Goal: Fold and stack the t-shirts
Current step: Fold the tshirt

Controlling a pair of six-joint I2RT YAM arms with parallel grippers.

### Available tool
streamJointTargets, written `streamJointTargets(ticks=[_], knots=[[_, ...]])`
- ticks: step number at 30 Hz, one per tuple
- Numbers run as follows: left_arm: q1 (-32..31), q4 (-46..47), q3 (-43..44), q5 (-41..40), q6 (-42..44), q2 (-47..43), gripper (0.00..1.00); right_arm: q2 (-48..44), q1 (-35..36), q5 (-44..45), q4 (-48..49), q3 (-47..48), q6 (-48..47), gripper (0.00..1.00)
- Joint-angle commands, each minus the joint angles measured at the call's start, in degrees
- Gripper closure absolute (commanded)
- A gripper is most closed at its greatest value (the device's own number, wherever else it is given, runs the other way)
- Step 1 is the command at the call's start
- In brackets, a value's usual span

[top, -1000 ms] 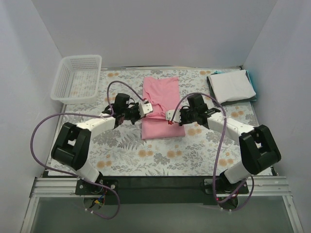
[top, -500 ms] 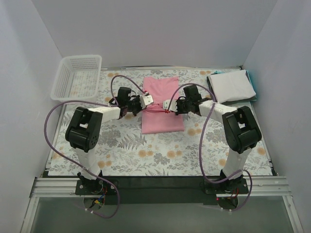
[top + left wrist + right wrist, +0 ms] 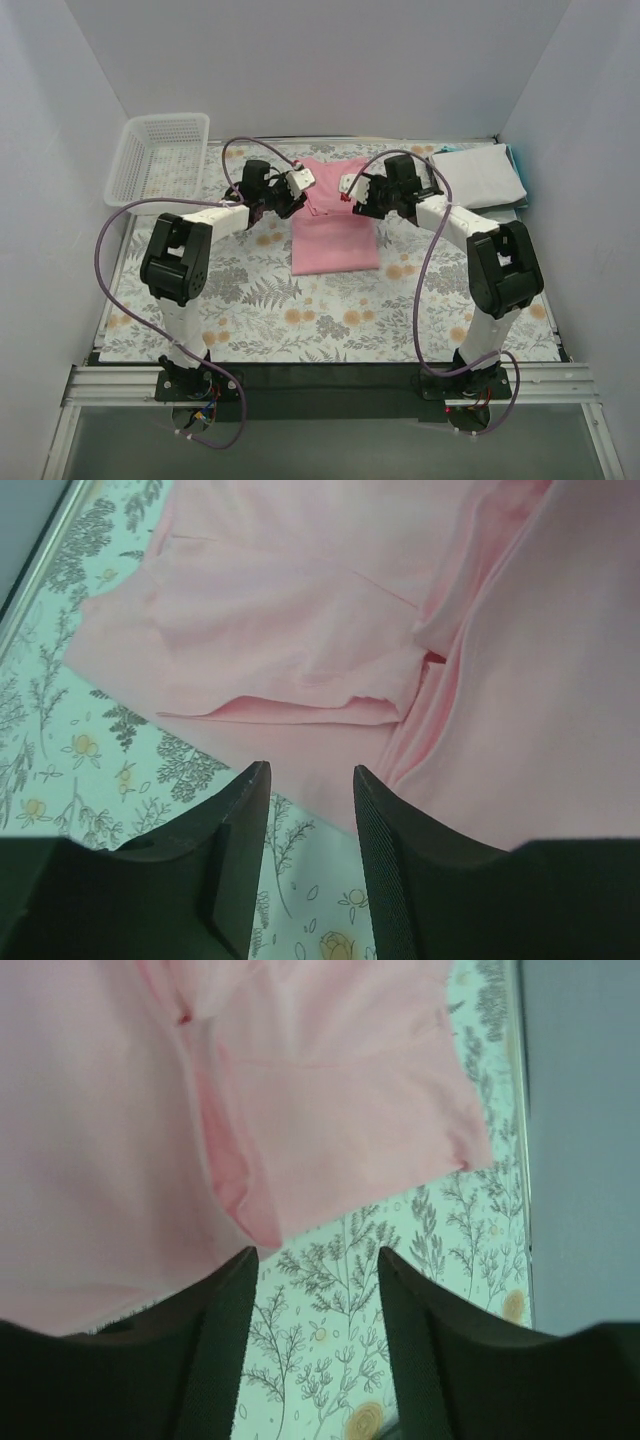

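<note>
The pink t-shirt (image 3: 335, 232) lies part-folded on the floral tablecloth, its far end bunched with creases. My left gripper (image 3: 304, 186) hovers over the shirt's far left edge. In the left wrist view it (image 3: 310, 780) is open and empty, with the pink cloth (image 3: 300, 610) just beyond its fingertips. My right gripper (image 3: 348, 189) hovers over the far right edge. In the right wrist view it (image 3: 318, 1260) is open and empty, with the pink cloth (image 3: 320, 1090) beyond it. Folded white t-shirts (image 3: 478, 176) with teal edges are stacked at the far right.
A white mesh basket (image 3: 160, 160) stands at the far left corner. The tablecloth (image 3: 330, 310) covers the table. White walls enclose the left, back and right sides. The arms' purple cables loop over both sides.
Both grippers moved from the shirt's middle toward its far end, drawing the near edge in a little. The jaws, earlier pinching cloth, now stand open.
</note>
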Motion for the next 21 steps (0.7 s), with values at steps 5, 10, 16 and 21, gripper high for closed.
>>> streamJointTargets(ticks=[5, 10, 16, 21], knots=[[1.47, -6.12, -1.56, 8.19, -13.27, -11.17, 0.64, -4.11, -2.34, -7.91, -7.87, 9.56, 17.78, 0.7], [1.38, -8.85, -1.49, 14.7, -24.16, -9.07, 0.7, 0.64, -2.34, -18.18, -12.71, 12.11, 29.01, 0.84], [1.56, -6.92, 2.81, 15.5, -37.08, 0.06, 0.73, 11.09, -4.62, -26.72, -13.06, 18.26, 39.23, 0.89], [2.87, -4.72, 6.94, 15.59, -43.24, 6.92, 0.73, 21.29, -8.66, -30.67, -13.06, 24.24, 45.99, 0.9]])
